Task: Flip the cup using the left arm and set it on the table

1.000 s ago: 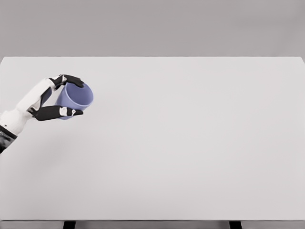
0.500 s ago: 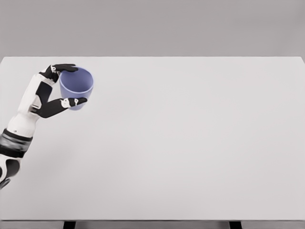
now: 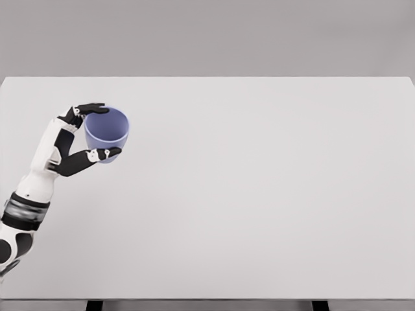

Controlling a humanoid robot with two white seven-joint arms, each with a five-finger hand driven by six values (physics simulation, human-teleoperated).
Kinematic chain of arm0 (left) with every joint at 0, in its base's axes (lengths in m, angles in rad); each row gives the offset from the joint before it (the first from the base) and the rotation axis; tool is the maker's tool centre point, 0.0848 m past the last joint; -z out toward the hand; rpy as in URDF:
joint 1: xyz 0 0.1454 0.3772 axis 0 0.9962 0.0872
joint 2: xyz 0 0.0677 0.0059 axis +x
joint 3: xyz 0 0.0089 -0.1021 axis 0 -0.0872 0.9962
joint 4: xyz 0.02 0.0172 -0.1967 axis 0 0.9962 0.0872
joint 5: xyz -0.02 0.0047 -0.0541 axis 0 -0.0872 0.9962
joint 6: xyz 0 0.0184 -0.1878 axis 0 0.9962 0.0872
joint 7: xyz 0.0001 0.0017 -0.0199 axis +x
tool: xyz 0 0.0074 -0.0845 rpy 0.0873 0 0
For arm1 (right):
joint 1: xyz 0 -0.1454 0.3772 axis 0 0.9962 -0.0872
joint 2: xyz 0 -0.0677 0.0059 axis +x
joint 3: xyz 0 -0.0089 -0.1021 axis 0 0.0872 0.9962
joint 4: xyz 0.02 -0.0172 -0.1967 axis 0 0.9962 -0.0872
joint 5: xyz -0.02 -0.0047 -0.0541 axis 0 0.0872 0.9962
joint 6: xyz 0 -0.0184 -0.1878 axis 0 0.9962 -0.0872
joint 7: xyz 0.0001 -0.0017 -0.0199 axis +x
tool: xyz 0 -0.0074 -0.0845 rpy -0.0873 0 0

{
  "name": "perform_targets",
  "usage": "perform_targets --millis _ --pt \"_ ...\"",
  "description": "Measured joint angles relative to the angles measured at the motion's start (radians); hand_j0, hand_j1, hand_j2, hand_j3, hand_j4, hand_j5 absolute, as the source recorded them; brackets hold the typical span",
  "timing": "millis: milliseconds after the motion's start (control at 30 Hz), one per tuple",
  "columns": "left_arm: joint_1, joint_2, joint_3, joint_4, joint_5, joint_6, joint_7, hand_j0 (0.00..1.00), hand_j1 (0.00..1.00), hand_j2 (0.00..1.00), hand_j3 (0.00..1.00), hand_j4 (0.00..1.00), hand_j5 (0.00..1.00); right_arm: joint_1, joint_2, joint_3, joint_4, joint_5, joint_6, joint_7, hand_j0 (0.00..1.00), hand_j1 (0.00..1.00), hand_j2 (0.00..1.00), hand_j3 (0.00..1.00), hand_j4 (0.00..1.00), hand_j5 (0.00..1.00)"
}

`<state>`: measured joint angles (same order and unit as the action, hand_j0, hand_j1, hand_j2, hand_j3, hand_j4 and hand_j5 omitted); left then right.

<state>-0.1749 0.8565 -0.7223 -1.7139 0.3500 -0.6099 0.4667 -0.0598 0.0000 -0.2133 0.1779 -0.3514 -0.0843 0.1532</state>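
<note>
A blue cup (image 3: 107, 133) is held at the left side of the white table (image 3: 259, 181). It stands nearly upright with its open mouth facing up and toward the camera. My left hand (image 3: 93, 129) is shut on the cup, black fingers (image 3: 91, 107) over the far rim and the thumb (image 3: 104, 154) against the near lower side. The white left forearm runs down to the lower left edge of the picture. Whether the cup's base touches the table cannot be told.
The table's front edge runs along the bottom of the picture, with two dark legs showing below it. A plain grey wall stands behind the table's far edge.
The cup has turned from tilted sideways, mouth to the right, to nearly upright with its mouth up. The left hand has lowered slightly and its forearm now stands steeper.
</note>
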Motion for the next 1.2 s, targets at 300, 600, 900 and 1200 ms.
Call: perform_targets --millis 300,600,900,1200 --pt "0.006 -0.003 -0.005 0.000 -0.016 0.000 0.004 0.58 0.58 0.58 0.58 0.58 0.58 0.000 0.000 0.000 0.000 0.000 0.000 0.000 1.00 1.00 1.00 1.00 1.00 1.00" --pt "0.006 -0.002 -0.009 0.003 -0.033 0.000 -0.002 0.58 0.58 0.58 0.58 0.58 0.58 0.000 0.000 0.000 0.000 0.000 0.000 0.000 1.00 1.00 1.00 1.00 1.00 1.00" --pt "0.034 0.003 -0.004 -0.002 0.007 0.000 -0.003 0.57 0.57 0.57 0.57 0.57 0.57 0.000 0.000 0.000 0.000 0.000 0.000 0.000 1.00 1.00 1.00 1.00 1.00 1.00" --pt "0.038 0.080 -0.010 -0.037 0.203 0.071 -0.006 0.58 0.58 0.58 0.58 0.58 0.58 0.000 0.000 0.000 0.000 0.000 0.000 0.000 1.00 1.00 1.00 1.00 1.00 1.00"
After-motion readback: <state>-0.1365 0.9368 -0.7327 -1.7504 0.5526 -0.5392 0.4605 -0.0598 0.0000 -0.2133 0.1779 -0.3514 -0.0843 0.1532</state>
